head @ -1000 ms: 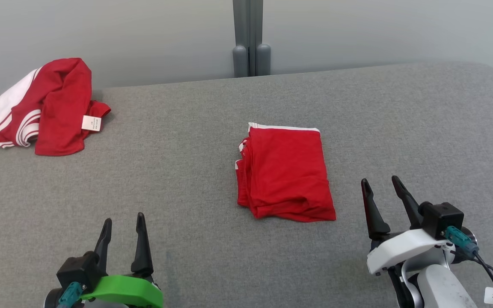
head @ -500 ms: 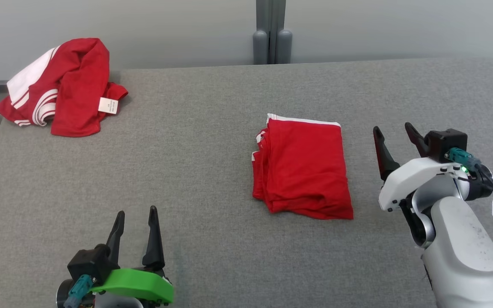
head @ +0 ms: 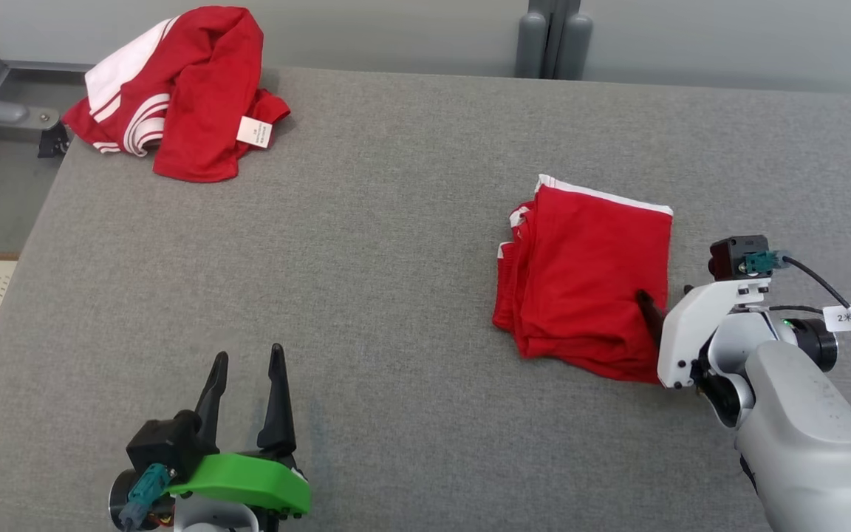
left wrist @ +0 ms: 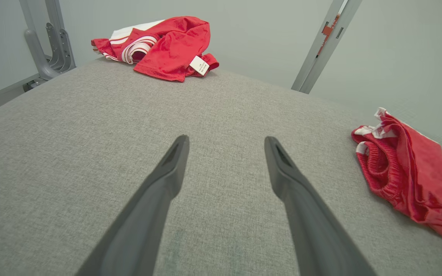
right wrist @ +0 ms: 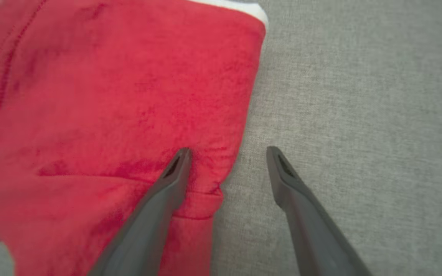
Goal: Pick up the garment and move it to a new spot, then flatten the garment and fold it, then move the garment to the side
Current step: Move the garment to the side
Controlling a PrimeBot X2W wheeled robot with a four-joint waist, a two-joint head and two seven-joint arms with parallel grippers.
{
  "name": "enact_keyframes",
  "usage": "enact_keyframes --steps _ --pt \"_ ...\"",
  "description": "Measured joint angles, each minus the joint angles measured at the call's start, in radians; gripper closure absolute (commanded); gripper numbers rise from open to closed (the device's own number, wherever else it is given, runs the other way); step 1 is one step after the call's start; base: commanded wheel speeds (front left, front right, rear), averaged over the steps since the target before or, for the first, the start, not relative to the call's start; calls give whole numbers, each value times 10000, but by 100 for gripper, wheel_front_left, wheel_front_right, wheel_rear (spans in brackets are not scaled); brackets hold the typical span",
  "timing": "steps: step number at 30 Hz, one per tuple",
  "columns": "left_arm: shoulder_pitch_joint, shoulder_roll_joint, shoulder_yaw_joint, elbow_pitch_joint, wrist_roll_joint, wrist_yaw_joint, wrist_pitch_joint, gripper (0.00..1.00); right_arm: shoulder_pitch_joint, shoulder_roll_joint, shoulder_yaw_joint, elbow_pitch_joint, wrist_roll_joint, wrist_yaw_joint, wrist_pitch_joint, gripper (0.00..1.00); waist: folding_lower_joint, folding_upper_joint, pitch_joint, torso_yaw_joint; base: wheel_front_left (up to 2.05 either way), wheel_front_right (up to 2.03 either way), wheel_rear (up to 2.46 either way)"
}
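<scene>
Now my right gripper [right wrist: 228, 150] stands wide astride the right edge of the folded garment [head: 588, 281], one finger over red cloth, the other over bare pad [head: 366, 244]. My left gripper [head: 248, 353], also wide, holds nothing, well apart from it. A crumpled garment [head: 189, 81] lies at the pad's far left corner.

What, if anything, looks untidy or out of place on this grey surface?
The red-and-white garment at the far left corner of the grey surface lies crumpled in a heap, its white label turned out, while the folded red garment by the right gripper is neat. Nothing looks spilled or damaged.
</scene>
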Motion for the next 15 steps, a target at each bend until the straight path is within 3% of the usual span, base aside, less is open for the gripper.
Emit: enact_keyframes --steps 4,6,8,9,15 --pt "-20 0 -38 -29 0 19 0 0 -305 -6 244 487 284 0 171 0 0 0 202 188 0 0 0" --pt "-46 0 -38 -42 0 23 0 0 -493 0 368 627 428 -2 198 54 0 0 293 233 0 0 0" --pt "-62 0 -40 -52 0 27 0 0 -673 -12 545 761 546 0 196 78 0 0 385 245 0 0 0" --pt "-72 0 -38 -59 0 27 0 0 -750 -8 627 815 583 0 196 100 0 0 418 238 0 0 0" --pt "-214 -2 -56 -190 190 12 0 0 -1254 -67 1220 993 750 4 -59 100 0 0 560 -72 0 0 0"
